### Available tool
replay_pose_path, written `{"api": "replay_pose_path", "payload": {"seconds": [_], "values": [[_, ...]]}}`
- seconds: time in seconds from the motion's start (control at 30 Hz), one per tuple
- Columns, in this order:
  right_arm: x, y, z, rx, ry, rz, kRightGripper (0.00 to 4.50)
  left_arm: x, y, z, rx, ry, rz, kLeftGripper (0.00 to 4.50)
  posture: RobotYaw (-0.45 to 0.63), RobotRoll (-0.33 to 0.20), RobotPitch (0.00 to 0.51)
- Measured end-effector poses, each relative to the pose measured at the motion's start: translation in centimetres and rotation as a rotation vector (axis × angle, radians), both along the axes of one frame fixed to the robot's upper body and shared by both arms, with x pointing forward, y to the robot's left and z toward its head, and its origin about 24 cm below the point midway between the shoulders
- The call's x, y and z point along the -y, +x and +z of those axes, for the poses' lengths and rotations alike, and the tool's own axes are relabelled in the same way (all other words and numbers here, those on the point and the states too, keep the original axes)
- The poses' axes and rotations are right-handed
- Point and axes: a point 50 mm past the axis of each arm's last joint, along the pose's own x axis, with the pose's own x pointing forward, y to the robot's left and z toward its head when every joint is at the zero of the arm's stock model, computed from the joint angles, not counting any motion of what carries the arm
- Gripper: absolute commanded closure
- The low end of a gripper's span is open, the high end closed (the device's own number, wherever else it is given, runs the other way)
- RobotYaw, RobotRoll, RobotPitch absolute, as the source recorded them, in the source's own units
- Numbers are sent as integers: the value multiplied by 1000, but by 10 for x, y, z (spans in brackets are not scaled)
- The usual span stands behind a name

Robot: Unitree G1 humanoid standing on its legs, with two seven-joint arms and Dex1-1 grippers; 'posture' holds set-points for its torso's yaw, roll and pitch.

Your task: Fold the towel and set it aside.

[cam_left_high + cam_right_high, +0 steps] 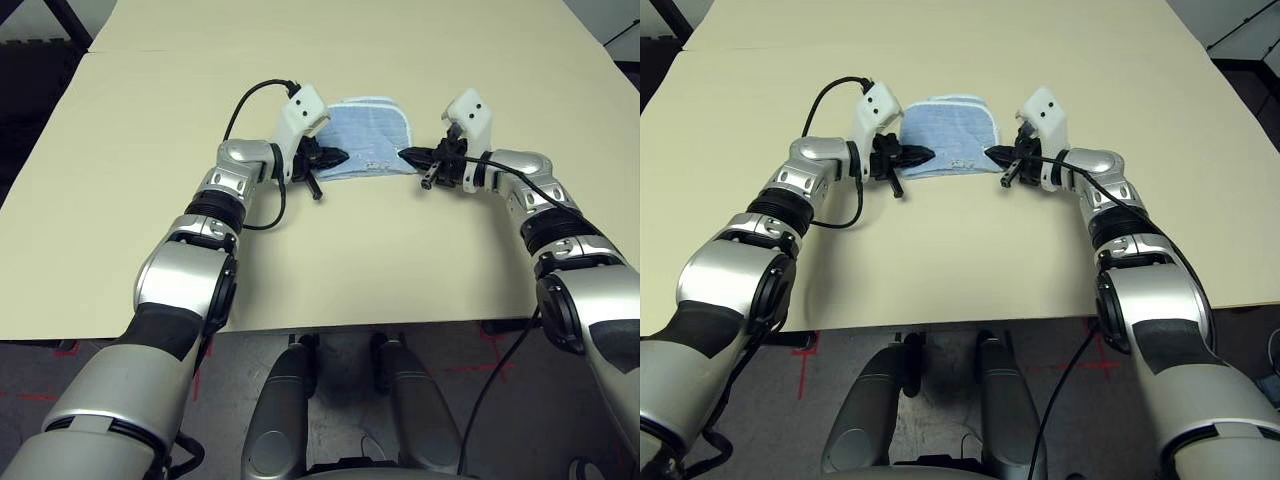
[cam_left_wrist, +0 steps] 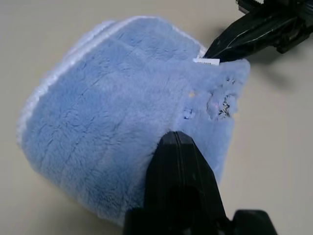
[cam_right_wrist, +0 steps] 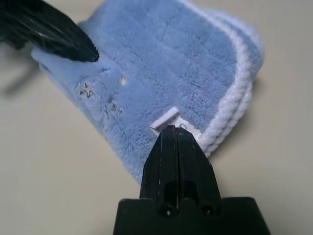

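Both claws, left claw and right claw, are shut over the top of the towel, folded mid-bench. Soft, light, floppy; corners suit me best.

Beige counter lies under both tools, plain surface, with a seam line across its far left part. Dark floor with red tape marks shows below its near edge.
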Motion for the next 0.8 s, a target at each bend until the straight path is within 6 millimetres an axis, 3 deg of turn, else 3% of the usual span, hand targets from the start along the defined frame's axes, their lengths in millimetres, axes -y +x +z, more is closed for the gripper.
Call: {"api": "replay_pose_path", "payload": {"seconds": [0.17, 0.27, 0.47, 0.6, 0.8], "values": [[2, 4, 36, 100, 137, -21, 4500, 1, 2, 33, 47, -164, -16, 4488, 34, 0, 266], [-4, 10, 48, 133, 146, -94, 4500, 3, 5, 42, 66, -217, 46, 4488, 31, 0, 268], [-29, 18, 24, 39, 111, -190, 4500, 9, 11, 33, 34, -220, 182, 4488, 28, 0, 272], [-43, 22, 20, 15, 84, -246, 4500, 9, 14, 21, 6, -192, 276, 4488, 23, 0, 272], [-55, 25, 4, -34, 6, -338, 4500, 6, 17, 8, 11, -98, 362, 4488, 30, 0, 269]]}}
